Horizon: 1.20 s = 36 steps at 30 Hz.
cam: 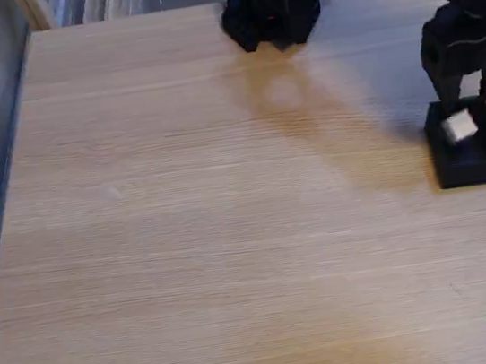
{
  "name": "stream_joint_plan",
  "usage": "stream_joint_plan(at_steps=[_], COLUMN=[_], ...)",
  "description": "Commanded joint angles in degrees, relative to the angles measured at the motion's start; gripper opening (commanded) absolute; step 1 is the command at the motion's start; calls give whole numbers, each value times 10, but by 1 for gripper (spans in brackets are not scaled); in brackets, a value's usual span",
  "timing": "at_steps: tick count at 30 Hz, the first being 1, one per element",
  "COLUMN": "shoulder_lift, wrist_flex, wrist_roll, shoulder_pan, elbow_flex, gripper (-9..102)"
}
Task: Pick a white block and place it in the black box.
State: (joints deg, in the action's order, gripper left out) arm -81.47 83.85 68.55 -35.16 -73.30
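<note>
In the fixed view the black box (470,170) stands on the wooden table near the right edge. The white block (460,127) lies inside it, toward the far end, slightly tilted. My black gripper (466,94) hangs just above the box's far rim, its two fingers spread apart with nothing between them. The fingertips are right above the block, not touching it as far as I can tell.
The arm's black base (270,2) stands at the table's far edge, centre. The wooden tabletop (212,222) stretches bare to the left and front. A grey wall or panel runs along the left side.
</note>
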Motion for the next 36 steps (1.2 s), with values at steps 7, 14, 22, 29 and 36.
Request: stream_joint_plan(at_steps=[7,14,22,29,36], shoulder_lift=[-63,-255,-551,-763,-963], wrist_flex=[-7,-78,-169,-233,-199], wrist_roll=[4,40,161,290,301], shoulder_pan=[14,104,242,367,403], elbow_flex=[-37,-255,-587,-800,-954], gripper=[14,0,0,0,0])
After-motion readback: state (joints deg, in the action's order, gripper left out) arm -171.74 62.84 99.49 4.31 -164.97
